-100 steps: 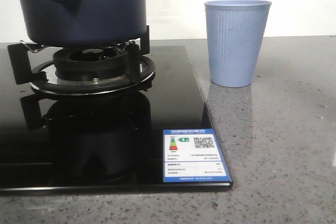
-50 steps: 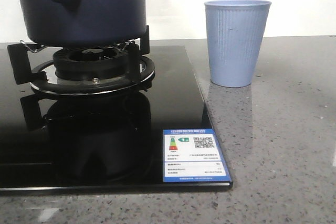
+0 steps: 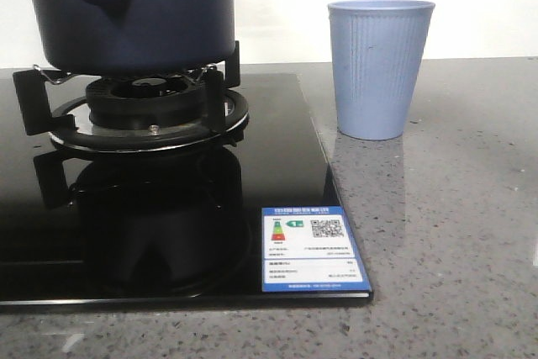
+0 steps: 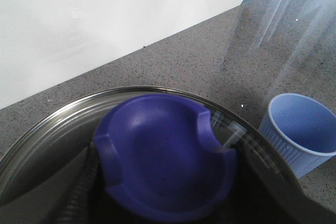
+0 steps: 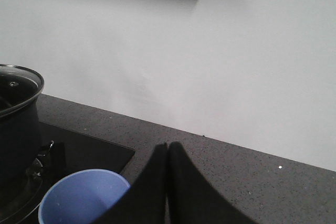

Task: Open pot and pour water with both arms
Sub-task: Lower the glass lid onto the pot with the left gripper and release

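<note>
The pot [image 3: 126, 10] sat on the burner stand [image 3: 143, 119] of the black stove [image 3: 168, 224], its glass lid [image 4: 47, 129] on. The left gripper hung directly over the lid's blue knob [image 4: 165, 156], its fingers [image 4: 79, 192] either side; whether they gripped was unclear. The right gripper [image 5: 167, 182], fingertips pressed together and empty, hovered beside the cup [image 5: 79, 198], away from the pot.

- My front camera sits low, near counter level, facing forward; the pot [image 3: 126, 10] on the burner and the cup [image 3: 379, 67] stand close before it.
- My left wrist camera looks steeply down, very close over the pot's lid [image 4: 131, 145].
- My right wrist camera looks toward the wall from above the cup.
- All three views share pot and cup.
</note>
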Controlling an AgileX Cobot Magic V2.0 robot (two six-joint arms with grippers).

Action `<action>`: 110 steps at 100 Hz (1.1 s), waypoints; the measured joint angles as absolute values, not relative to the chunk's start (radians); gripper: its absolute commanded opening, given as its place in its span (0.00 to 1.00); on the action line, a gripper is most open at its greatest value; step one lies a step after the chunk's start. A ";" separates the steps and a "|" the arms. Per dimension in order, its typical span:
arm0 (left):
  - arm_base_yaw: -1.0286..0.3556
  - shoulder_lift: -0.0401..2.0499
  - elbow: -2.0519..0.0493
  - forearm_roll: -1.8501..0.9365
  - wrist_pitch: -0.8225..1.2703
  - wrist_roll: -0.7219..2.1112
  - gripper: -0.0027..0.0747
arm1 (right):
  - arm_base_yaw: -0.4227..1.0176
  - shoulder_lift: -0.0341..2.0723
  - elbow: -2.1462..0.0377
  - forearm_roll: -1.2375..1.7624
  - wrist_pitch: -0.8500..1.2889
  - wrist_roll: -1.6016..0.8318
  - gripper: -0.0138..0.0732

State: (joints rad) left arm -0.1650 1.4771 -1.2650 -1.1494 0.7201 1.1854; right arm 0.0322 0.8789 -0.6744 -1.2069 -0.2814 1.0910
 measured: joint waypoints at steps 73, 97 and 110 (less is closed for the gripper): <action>-0.165 1.453 -1.265 -1.070 0.768 1.186 0.55 | 0.032 0.879 -0.674 -1.207 -0.281 1.091 0.08; -0.165 1.451 -1.265 -1.041 0.750 1.182 0.55 | 0.032 0.879 -0.674 -1.207 -0.280 1.091 0.08; -0.165 1.451 -1.265 -1.023 0.739 1.184 0.55 | 0.032 0.879 -0.674 -1.207 -0.280 1.091 0.08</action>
